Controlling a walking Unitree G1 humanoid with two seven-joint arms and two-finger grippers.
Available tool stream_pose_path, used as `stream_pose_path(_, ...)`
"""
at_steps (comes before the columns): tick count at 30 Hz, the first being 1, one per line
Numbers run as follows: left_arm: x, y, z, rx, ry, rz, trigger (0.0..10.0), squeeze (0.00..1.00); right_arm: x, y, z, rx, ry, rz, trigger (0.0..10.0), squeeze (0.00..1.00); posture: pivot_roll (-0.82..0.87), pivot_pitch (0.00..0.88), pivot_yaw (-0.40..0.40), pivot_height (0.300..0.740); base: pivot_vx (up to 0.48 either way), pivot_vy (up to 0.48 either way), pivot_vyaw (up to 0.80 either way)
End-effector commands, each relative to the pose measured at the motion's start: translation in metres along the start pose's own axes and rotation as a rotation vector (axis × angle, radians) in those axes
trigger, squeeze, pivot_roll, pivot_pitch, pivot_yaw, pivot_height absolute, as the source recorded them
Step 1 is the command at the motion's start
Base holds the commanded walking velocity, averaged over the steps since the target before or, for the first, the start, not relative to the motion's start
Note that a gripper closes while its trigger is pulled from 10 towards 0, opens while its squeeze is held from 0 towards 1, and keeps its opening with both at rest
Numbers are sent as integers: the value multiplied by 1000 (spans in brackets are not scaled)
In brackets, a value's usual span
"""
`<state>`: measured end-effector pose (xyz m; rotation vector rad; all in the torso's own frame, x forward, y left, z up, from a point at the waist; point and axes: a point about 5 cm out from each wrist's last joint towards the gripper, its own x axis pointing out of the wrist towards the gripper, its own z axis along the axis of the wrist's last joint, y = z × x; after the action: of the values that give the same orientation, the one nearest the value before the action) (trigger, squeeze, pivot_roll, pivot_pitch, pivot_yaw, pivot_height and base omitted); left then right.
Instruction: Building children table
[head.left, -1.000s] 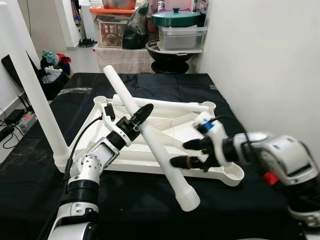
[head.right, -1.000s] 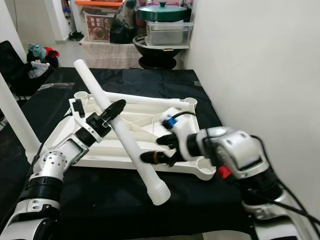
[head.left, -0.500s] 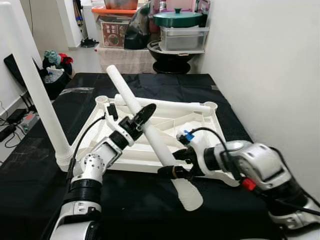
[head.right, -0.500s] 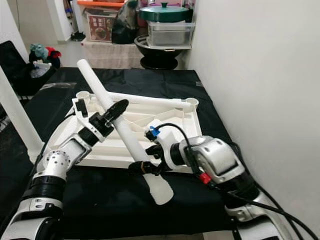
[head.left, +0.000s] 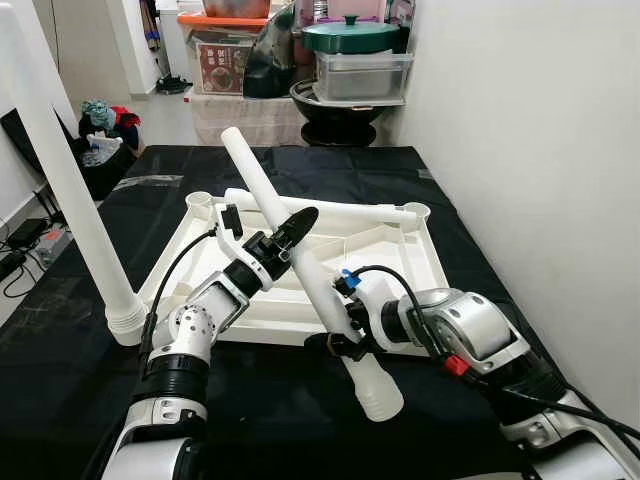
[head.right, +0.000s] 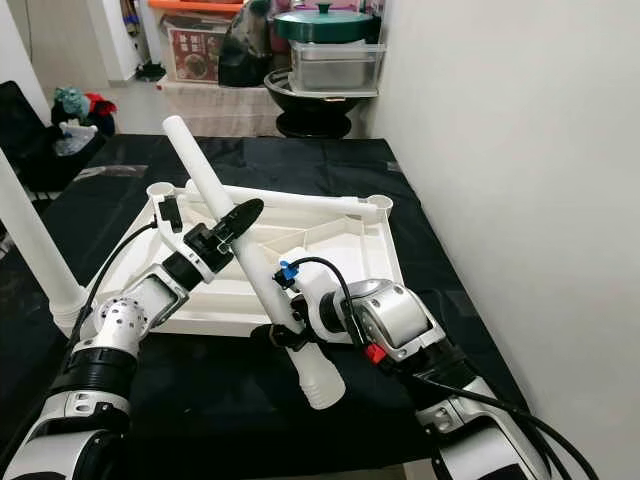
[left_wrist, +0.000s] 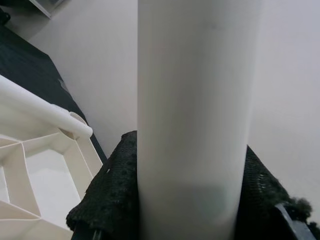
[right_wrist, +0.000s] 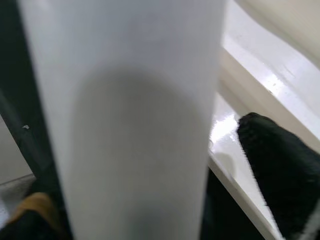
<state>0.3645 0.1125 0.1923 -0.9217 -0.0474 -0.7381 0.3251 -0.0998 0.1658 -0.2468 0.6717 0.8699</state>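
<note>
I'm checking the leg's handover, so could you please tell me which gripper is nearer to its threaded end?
Right. The right gripper is open around the white leg just above its threaded end; the left gripper holds it farther up, near mid-length.

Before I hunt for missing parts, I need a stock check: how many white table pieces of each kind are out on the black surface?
Upturned tabletop: 1
Leg already standing in a corner socket: 1
Leg lying along the far edge: 1
Leg held by left gripper: 1
Total: 4
</note>
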Motion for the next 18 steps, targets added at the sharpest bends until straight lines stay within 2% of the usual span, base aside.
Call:
stream_pose_path(1, 2, -2, -3, -15, 10, -21, 2275, 0, 3, 0, 0, -12, 5, -6, 0, 0, -20, 0, -37, 740, 0, 0, 0)
stream_pose_path(2, 1, -1, -4, -15, 11, -20, 2784, 0, 2, 0, 0, -11, -1, -6, 0, 0, -20, 0, -37, 740, 0, 0, 0)
stream_pose_path(4, 2, -1, -4, -15, 13, -19, 3176, 0, 2, -1, 0, -9, -7, -8, 0, 0, -20, 0, -36, 740, 0, 0, 0)
stream_pose_path(5, 2, -1, -5, -14, 15, -18, 4941, 0, 1, -2, 0, -8, -10, -10, 0, 0, -21, 0, -35, 740, 0, 0, 0)
stream_pose_path(7, 2, -1, -6, -13, 17, -17, 4941, 0, 2, -2, 0, -7, -12, -12, 0, 0, -22, 0, -34, 740, 0, 0, 0)
stream_pose_path(8, 3, -1, -6, -6, 23, -11, 10000, 0, 1, -2, 0, -4, -18, -10, 0, 0, -22, 0, -33, 740, 0, 0, 0)
stream_pose_path(17, 5, 0, -6, 67, 28, 5, 10000, 0, -2, -1, 1, 6, -42, -3, 0, 0, -23, 0, -25, 740, 0, 0, 0)
stream_pose_path(18, 4, -2, -4, 64, 5, -23, 10000, 224, -2, -1, 1, 9, -46, -2, 0, 0, -23, 0, -23, 740, 0, 0, 0)
